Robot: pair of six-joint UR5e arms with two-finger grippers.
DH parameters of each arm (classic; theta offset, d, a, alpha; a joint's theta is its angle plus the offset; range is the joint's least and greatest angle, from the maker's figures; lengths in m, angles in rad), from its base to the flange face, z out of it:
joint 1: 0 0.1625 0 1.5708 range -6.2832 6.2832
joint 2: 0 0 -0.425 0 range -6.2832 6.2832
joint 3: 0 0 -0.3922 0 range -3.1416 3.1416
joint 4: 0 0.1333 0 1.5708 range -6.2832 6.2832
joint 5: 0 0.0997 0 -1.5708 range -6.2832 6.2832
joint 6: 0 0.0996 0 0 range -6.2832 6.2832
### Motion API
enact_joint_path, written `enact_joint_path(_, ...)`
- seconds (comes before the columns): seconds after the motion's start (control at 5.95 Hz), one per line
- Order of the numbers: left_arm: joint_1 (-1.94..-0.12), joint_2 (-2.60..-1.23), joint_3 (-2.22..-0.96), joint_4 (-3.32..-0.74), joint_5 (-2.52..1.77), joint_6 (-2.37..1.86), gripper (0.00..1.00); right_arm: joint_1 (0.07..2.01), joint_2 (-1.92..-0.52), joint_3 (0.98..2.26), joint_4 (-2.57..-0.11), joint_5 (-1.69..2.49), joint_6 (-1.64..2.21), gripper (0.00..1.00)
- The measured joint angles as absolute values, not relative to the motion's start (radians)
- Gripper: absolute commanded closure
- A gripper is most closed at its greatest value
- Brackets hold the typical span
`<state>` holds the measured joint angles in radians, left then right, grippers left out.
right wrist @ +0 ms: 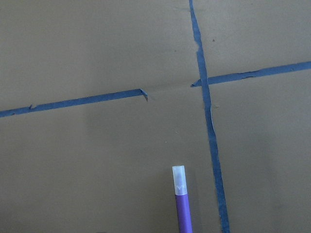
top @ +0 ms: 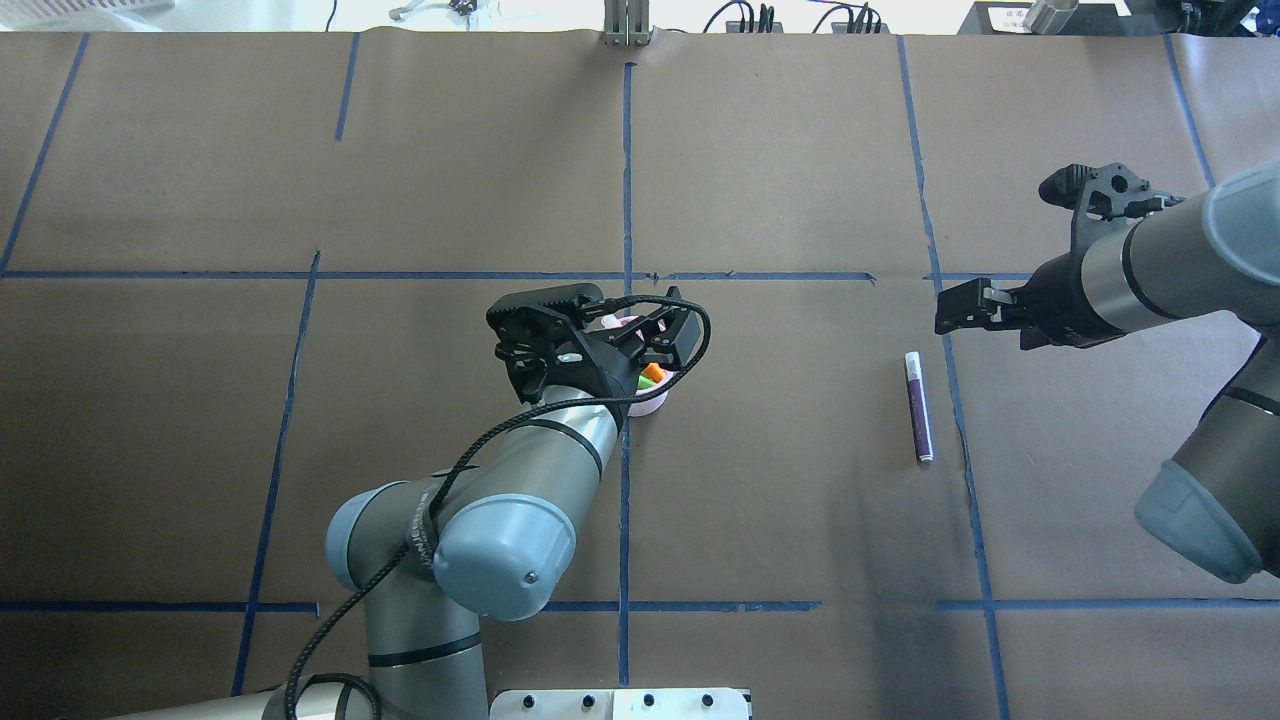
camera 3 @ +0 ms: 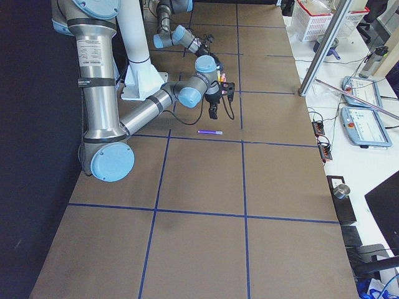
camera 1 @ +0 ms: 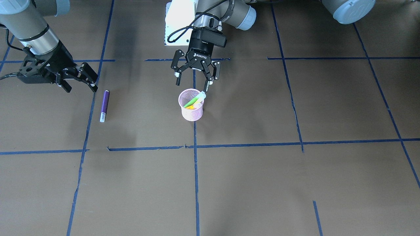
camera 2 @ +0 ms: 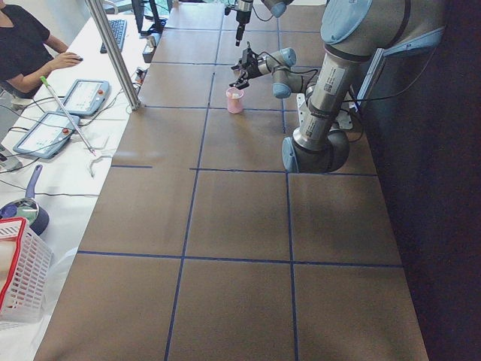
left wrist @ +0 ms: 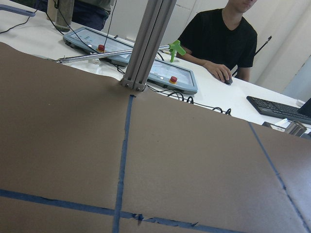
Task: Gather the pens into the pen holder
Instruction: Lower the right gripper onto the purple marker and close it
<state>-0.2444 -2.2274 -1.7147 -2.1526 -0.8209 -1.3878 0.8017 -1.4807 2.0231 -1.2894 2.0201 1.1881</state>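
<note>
Nearest the front camera is bare brown paper-covered surface [camera 1: 249,183], gridded with blue tape.

Next back, on my robot's right side, a short, thick purple pen [camera 1: 104,106] lies flat with its pale translucent cap end pointing away from the base. It lies nearly parallel to a tape line just beside it. It is the only pen I can find outside the cup, so I judge the task one pen short of done.

Level with it, at mid-surface, stands the small round pink wire-mesh pen holder [camera 1: 192,113], upright on a tape line. A bright green pen [camera 1: 196,98] leans in it, cap end over the rim, with something orange and yellow lower down. I cannot count those exactly.

Just behind the cup hangs the left claw [camera 1: 192,84], spread wide and gripping nothing. One fingertip is very near the green pen's cap; I cannot tell if they touch. I read that pose as a drop-off over the cup mouth.

Further out, the right claw [camera 1: 81,86] hangs well above the table, nearer the cap end of the loose pen. It is open, empty and not on the pen. Its wrist camera sees the cap end and part of the purple barrel. My guess is that I must bring it over the barrel, fingers straddling crosswise, since a round pen may roll if nudged.
</note>
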Motion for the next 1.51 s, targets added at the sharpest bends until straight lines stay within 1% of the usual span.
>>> enact_joint_path(0.34, -0.250, -2.170, -1.807, -2.191, -0.828, -1.334, 0.00, 0.778, -1.416, 1.892, -1.292, 2.062, 1.189, 0.01)
enact_joint_path(0.67, -0.250, -2.145, -1.843, -2.194, -0.830, -1.301, 0.00, 0.754, -1.305, 1.758, -1.379, 2.110, 1.187, 0.05)
enact_joint_path(0.84, -0.250, -2.141, -1.843, -2.194, -0.829, -1.299, 0.00, 0.735, -1.273, 1.730, -1.436, 2.127, 1.173, 0.05)
enact_joint_path(1.35, -0.245, -2.130, -1.837, -2.198, -0.829, -1.301, 0.00, 0.746, -1.269, 1.710, -1.480, 2.146, 1.021, 0.07)
enact_joint_path(1.51, -0.243, -2.129, -1.837, -2.198, -0.829, -1.302, 0.00, 0.747, -1.267, 1.695, -1.480, 2.147, 1.007, 0.14)
